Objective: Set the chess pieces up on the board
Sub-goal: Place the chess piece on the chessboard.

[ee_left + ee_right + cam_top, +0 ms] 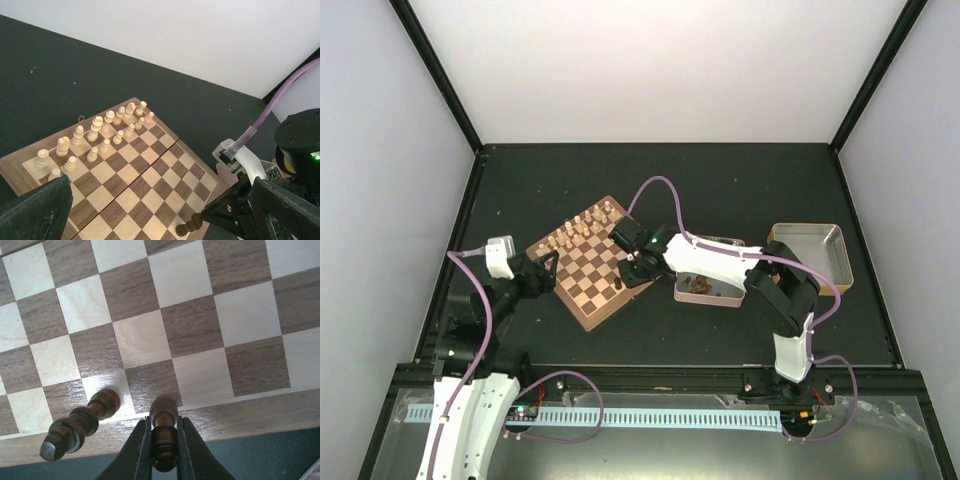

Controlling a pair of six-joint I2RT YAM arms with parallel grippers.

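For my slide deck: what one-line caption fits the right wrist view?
Right jaws shut on a dark chess piece at the board's edge row, beside a second dark piece.

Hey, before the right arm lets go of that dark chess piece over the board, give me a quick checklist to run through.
1. Grip: right gripper shut on held dark piece: ok.
2. Position: held dark piece over the board, in its edge row: ok.
3. Base touching the square: cannot tell.
4. Spacing: neighbouring dark piece apart from the right gripper: ok.
5. Other arm: left gripper open, away from the held dark piece: ok.
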